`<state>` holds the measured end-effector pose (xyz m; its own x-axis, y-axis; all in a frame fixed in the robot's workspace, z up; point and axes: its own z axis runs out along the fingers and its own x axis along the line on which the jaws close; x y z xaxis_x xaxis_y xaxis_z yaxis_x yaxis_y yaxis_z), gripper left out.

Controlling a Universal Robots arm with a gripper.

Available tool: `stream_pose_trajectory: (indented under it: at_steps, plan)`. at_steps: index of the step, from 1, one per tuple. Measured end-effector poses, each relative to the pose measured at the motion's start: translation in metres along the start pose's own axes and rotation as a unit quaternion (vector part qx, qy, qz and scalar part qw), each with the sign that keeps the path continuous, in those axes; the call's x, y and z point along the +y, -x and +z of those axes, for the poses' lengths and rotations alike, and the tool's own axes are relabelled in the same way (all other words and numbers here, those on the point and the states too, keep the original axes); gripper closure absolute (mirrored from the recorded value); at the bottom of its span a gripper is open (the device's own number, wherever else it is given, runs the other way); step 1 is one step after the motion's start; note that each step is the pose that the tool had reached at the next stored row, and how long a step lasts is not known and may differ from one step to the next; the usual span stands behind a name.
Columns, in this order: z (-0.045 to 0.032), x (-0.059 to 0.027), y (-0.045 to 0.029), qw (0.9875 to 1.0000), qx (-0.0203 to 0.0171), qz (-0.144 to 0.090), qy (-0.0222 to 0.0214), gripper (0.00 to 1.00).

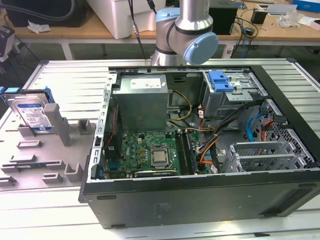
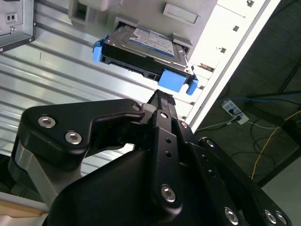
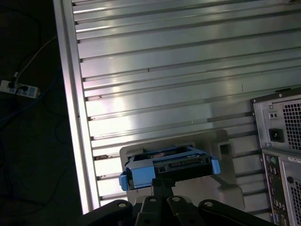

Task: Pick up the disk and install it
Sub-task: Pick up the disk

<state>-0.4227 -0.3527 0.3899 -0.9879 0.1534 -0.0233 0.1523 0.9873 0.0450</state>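
The disk (image 1: pixel 31 113) stands in its grey holder (image 1: pixel 60 125) on the surface (image 1: pixel 70 85), just ahead of the pincer (image 3: pixel 162 184), which is clenched on nothing and not touching it. The open computer case (image 1: pixel 200 195) lies well beyond the pincer; by my judgement, pickup and installation both remain to be done.

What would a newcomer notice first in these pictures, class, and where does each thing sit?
The open black computer case, its green circuit board bare, takes the exterior view's middle and right. At that view's left the disk, blue-framed, leans in a grey holder. In the second wrist view the gripper points at it from close by.
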Motion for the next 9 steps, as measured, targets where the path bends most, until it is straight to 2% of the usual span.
stream_pose_trajectory:
  at_steps: [9]
  plan:
    - [0.0000, 0.0000, 0.0000, 1.0000, 0.0000, 0.000, 0.0000, 0.89]
